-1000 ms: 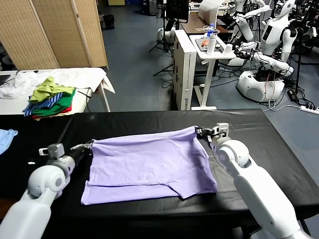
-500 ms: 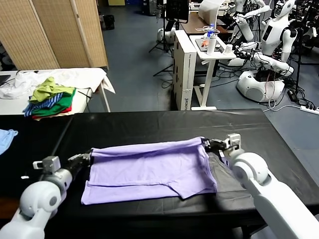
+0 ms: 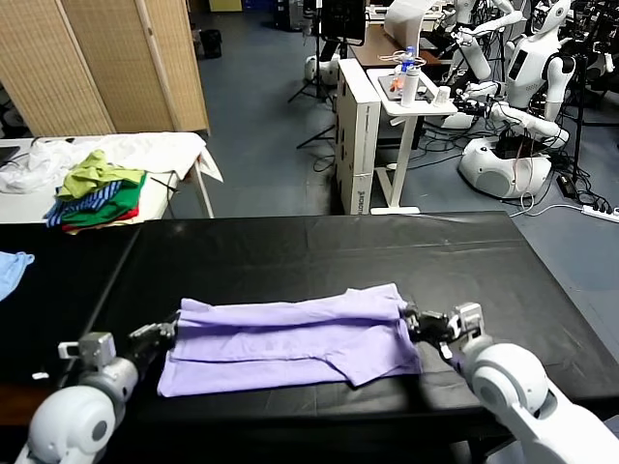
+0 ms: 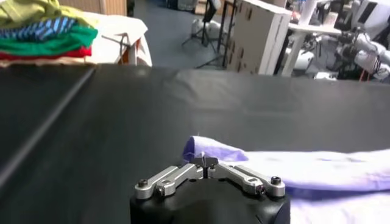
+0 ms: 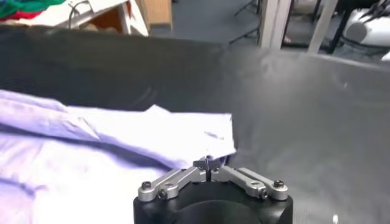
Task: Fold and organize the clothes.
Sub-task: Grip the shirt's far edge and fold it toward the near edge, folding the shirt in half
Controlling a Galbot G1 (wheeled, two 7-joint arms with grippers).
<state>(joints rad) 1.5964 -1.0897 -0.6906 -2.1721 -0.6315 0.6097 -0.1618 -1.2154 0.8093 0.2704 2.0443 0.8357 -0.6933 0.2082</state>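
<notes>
The T-shirt (image 3: 290, 338) lies on the black table (image 3: 319, 246), toward its near edge, as a flattened lavender band. I note a change over the last second: its far edge, which stood well back on the table and gave the cloth a broad, nearly square outline, now sits drawn toward me and laid over the near portion, so the shirt shows roughly three quarters of its former depth. My left gripper (image 3: 166, 332) is clenched on the far left corner of that edge, and my right gripper (image 3: 418, 323) is clenched on the far right corner; both have travelled toward my body together with the cloth. In the left wrist view the pinched corner (image 4: 204, 149) sits directly ahead of the closed jaws, and in the right wrist view the other corner (image 5: 213, 137) does likewise. My judgement is that one lengthwise fold is close to complete, with release and smoothing outstanding. The folded layer does not quite reach the near hem (image 3: 251, 379), and a curved edge shows at the near right. The long axis of the shirt runs left to right across the table, parallel to its front edge; the folded crease faces away from me. A pile of green, striped and red clothes (image 3: 97, 193) rests on a separate white table, well apart.
</notes>
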